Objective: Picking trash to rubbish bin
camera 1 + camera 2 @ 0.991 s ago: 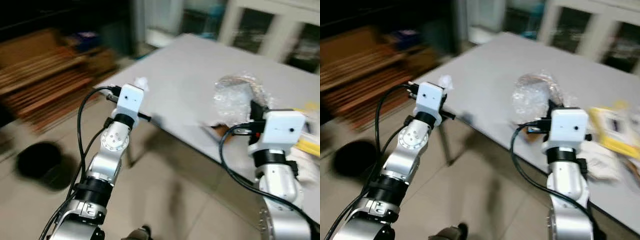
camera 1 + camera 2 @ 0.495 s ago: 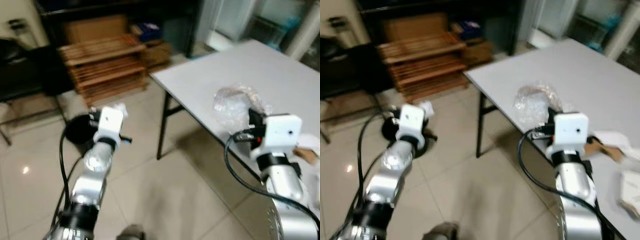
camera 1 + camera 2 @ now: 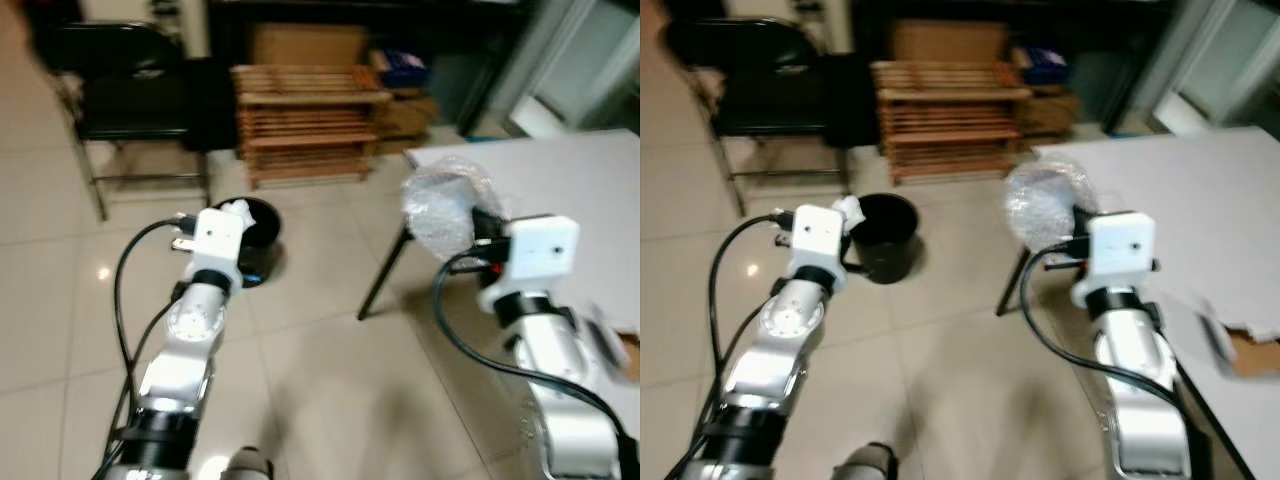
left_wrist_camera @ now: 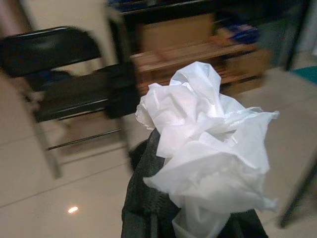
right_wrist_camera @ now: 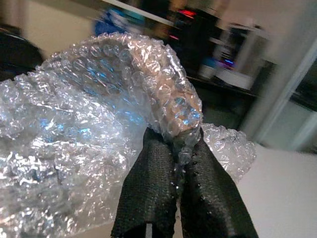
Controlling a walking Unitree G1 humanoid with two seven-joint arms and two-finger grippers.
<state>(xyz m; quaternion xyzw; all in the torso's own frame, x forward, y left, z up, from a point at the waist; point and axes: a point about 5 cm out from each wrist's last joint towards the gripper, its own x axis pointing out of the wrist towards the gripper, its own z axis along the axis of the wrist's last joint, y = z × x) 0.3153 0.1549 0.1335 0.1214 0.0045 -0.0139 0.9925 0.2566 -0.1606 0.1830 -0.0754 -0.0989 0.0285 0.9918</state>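
My left gripper (image 4: 198, 218) is clamped on a crumpled tissue (image 4: 208, 153), held up near the black bin (image 3: 883, 236) on the floor. My right gripper (image 5: 181, 148) pinches bubble wrap (image 5: 84, 129) beside the table (image 3: 1200, 200). No readable writing.

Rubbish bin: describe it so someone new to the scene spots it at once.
Start at the slatted wooden rack against the far wall, beside the black folding chair. On the tiled floor in front of the rack stands the rubbish bin, just beyond the left gripper clamping crumpled white tissue. It is the lone round, open-topped black bucket.
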